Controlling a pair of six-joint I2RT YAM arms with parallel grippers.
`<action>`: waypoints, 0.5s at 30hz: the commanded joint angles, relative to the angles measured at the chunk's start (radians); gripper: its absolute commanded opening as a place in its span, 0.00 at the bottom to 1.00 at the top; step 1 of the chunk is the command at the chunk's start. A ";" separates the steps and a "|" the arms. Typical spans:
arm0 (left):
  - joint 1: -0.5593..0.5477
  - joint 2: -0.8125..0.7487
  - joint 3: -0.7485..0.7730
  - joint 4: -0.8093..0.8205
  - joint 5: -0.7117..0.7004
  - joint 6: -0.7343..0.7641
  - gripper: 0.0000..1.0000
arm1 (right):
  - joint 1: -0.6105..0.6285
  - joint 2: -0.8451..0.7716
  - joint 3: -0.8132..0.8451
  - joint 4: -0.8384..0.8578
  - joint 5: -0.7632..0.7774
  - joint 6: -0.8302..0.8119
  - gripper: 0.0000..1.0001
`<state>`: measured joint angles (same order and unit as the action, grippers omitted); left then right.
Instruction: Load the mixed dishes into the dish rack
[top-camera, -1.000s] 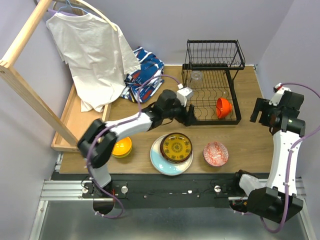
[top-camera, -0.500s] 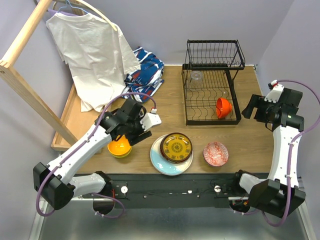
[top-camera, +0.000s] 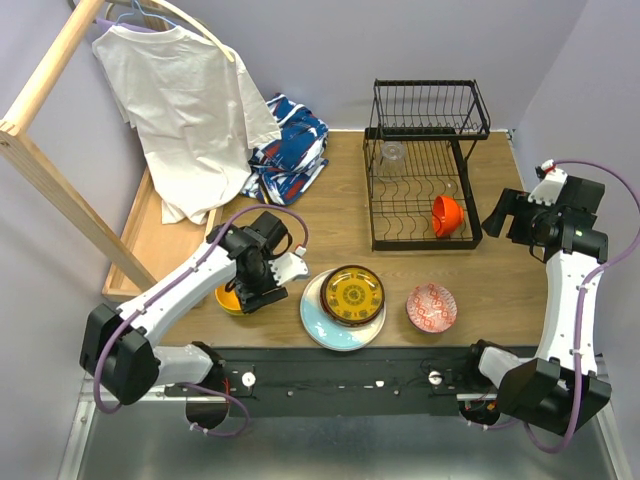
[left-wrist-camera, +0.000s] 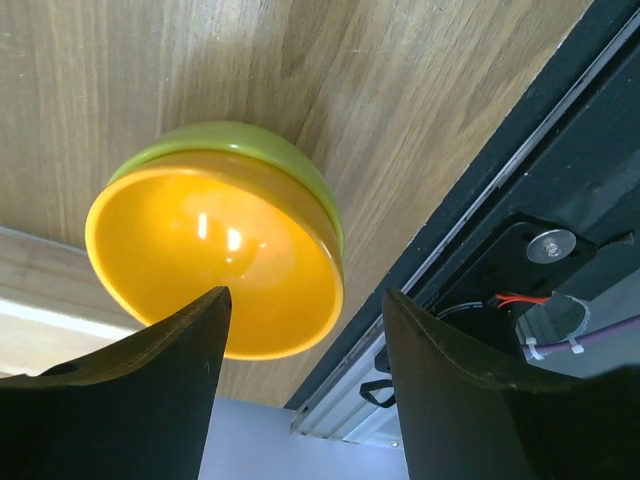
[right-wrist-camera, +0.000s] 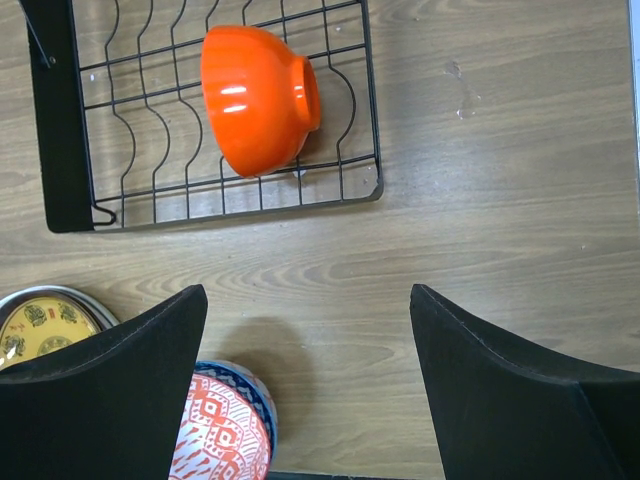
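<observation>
My left gripper (left-wrist-camera: 305, 300) is closing: fingers still apart, nothing grasped yet. Directly beneath it sits the yellow bowl (left-wrist-camera: 210, 260), nested in the green bowl (left-wrist-camera: 250, 140) on the table (left-wrist-camera: 420, 90). The yellow rim shows between the fingers; I cannot tell whether they touch it.

My right gripper (right-wrist-camera: 308, 290) is released, fingers wide apart above the table. Ahead of it, the orange bowl (right-wrist-camera: 255, 95) lies on its side in the base of the rack (right-wrist-camera: 60, 150). The patterned bowl (right-wrist-camera: 215, 435) stands just beside the finger on the left of the right wrist view, partly hidden by it.
</observation>
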<state>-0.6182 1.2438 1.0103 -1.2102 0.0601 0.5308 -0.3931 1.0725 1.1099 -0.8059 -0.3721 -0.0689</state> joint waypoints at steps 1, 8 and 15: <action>0.003 0.043 -0.022 0.047 0.001 0.003 0.68 | -0.006 0.003 0.022 -0.022 -0.014 -0.003 0.90; 0.005 0.062 -0.062 0.074 0.018 -0.003 0.59 | -0.006 0.010 0.027 -0.019 -0.007 0.004 0.90; 0.008 0.051 -0.035 0.026 0.049 0.012 0.25 | -0.006 0.004 0.010 -0.004 0.004 0.014 0.90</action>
<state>-0.6163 1.3006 0.9554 -1.1542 0.0708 0.5297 -0.3931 1.0782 1.1099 -0.8097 -0.3714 -0.0681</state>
